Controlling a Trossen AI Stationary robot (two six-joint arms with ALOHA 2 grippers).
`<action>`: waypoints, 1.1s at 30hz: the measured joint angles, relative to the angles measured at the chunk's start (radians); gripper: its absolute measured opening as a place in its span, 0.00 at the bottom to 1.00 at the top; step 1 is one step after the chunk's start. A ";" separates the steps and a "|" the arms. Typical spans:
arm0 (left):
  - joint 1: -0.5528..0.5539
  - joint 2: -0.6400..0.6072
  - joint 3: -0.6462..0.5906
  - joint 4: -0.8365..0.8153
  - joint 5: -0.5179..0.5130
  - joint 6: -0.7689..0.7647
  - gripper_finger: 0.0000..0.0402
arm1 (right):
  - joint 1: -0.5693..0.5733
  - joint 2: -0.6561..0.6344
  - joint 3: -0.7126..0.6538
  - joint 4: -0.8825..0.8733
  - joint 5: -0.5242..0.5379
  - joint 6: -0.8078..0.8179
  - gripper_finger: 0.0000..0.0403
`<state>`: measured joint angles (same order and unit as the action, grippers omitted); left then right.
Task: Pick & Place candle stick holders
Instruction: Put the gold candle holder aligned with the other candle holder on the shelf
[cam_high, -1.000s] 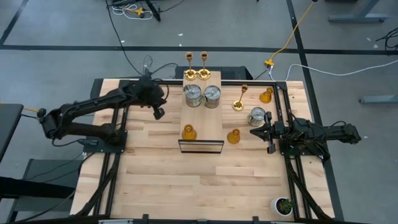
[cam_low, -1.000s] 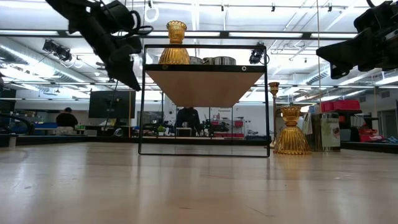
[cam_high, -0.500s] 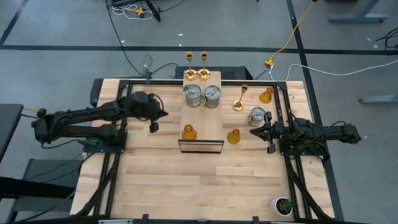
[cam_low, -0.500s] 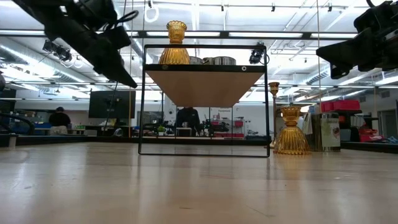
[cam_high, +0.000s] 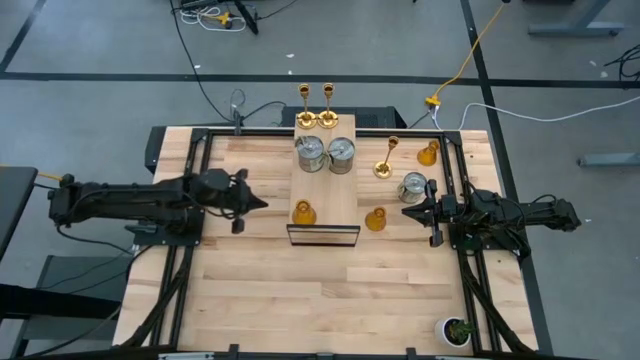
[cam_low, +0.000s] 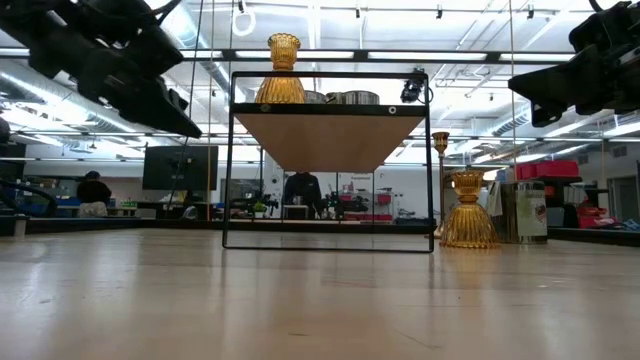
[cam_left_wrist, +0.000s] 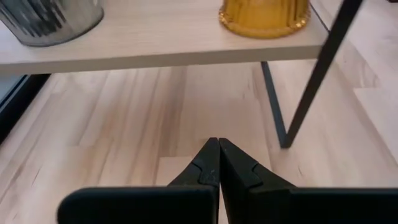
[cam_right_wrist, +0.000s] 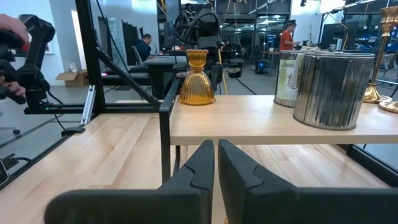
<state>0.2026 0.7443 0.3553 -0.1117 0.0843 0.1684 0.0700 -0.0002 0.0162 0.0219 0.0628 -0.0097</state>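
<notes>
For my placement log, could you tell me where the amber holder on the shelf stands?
In the high view, the amber holder stands at the shelf's front left corner, nearest the left tool.

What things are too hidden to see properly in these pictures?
- Low view: the two silver cans on the shelf show only their top edges; the shelf board hides the rest.
- Left wrist view: the amber holder and a can are cut off by the picture's edge.
- Low view: both arms are partly outside the picture; only the hand ends show.
</notes>
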 joint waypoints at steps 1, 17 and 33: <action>-0.005 -0.011 -0.008 -0.001 0.000 0.000 0.01 | 0.000 0.000 0.000 0.000 0.000 0.000 0.07; -0.017 -0.071 -0.077 0.062 0.111 -0.055 0.01 | 0.000 0.000 0.000 0.000 0.000 0.000 0.07; -0.018 -0.285 -0.246 0.390 0.233 -0.156 0.01 | 0.000 0.000 0.000 0.000 0.000 0.000 0.07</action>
<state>0.1845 0.4596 0.1093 0.2778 0.3175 0.0121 0.0700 -0.0002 0.0162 0.0219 0.0628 -0.0097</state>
